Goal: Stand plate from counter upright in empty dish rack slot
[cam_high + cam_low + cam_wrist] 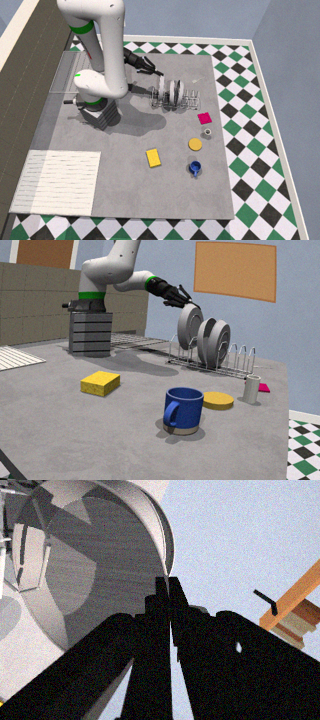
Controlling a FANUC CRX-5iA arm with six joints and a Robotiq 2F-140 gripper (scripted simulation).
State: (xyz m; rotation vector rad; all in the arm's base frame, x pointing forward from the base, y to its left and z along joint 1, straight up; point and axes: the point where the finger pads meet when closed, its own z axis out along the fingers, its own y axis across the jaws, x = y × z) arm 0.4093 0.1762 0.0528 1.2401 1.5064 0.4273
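Observation:
My gripper point(160, 74) point(196, 305) point(166, 591) is shut on the upper rim of a grey plate point(161, 89) point(183, 326) point(117, 555). The plate hangs nearly upright over the end of the dish rack point(188, 107) point(169, 361) nearer the arm base. Its lower part is between the rack's uprights, below their tops, and its lower edge looks still above the bottom wires. Two other plates stand in the rack's middle, one point(172, 93) point(202, 340) beside the held plate with a gap, the other point(181, 93) point(215, 351) beyond it. The rack looks level; its far feet are hidden.
A pink square point(204, 118), a white cup point(207, 132) point(251, 389), a yellow disc point(195, 144) point(218, 400), a blue mug point(195, 167) point(183, 409) and a yellow sponge point(153, 157) point(100, 382) are in front of the rack. A small pale utensil point(195, 81) lies behind it.

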